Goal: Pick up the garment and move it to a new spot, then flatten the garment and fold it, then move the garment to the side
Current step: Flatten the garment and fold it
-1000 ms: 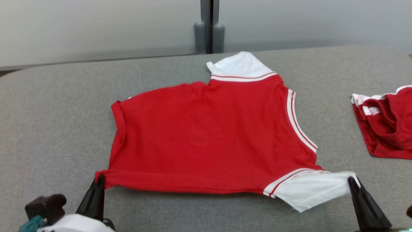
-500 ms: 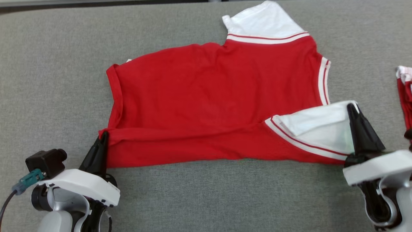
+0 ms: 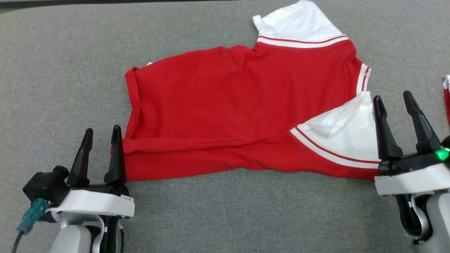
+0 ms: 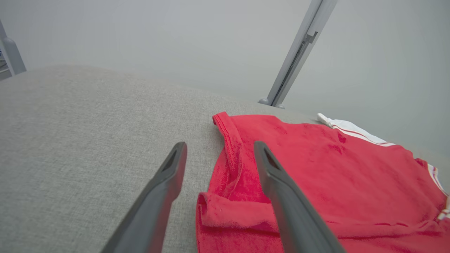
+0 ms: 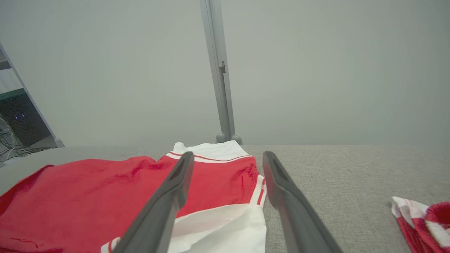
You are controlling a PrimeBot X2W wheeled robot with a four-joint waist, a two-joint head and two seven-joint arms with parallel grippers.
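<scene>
Your left pincer (image 3: 102,129) and right pincer (image 3: 392,95) stand wide at the near corners of the red, white-sleeved fabric shirt (image 3: 228,105).

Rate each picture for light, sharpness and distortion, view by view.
Head view: even soft light, sharp weave on the grey surface, thin shadow along the near edge of the garment, green lamp glowing on the right end effector. Left wrist view: wall hazy and washed out, post leaning in the frame, fingers soft near the bottom. Right wrist view: same pale haze, garment sharp.
</scene>
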